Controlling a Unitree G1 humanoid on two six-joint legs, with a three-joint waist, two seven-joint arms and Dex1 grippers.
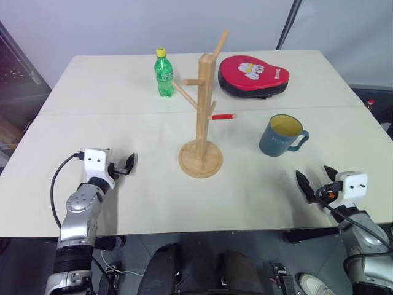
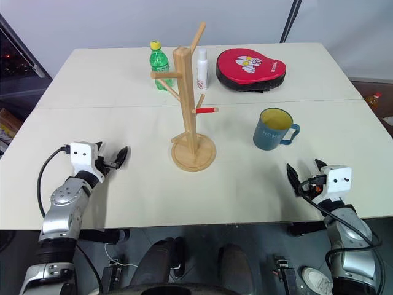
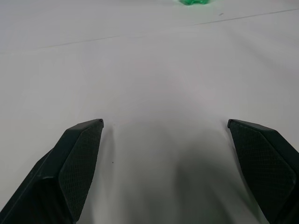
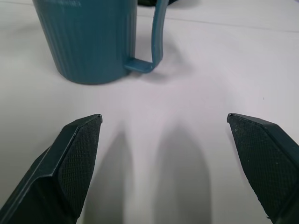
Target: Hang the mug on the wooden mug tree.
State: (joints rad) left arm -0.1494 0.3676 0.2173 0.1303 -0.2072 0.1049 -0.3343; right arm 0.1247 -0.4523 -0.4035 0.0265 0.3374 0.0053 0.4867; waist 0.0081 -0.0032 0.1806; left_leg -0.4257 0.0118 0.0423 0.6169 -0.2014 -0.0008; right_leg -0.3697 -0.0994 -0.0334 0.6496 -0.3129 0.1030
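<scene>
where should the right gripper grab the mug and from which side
Probably the loop handle. The mug stands upright on the table with the handle turned to the robot's right, toward the open right gripper, which sits just in front of it. Coming in from that near right side leaves the loop's hole free for a peg of the mug tree.

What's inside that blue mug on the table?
The mug shows a yellow inside that looks empty; its near wall hides the bottom, so nothing there can be ruled out.
</scene>
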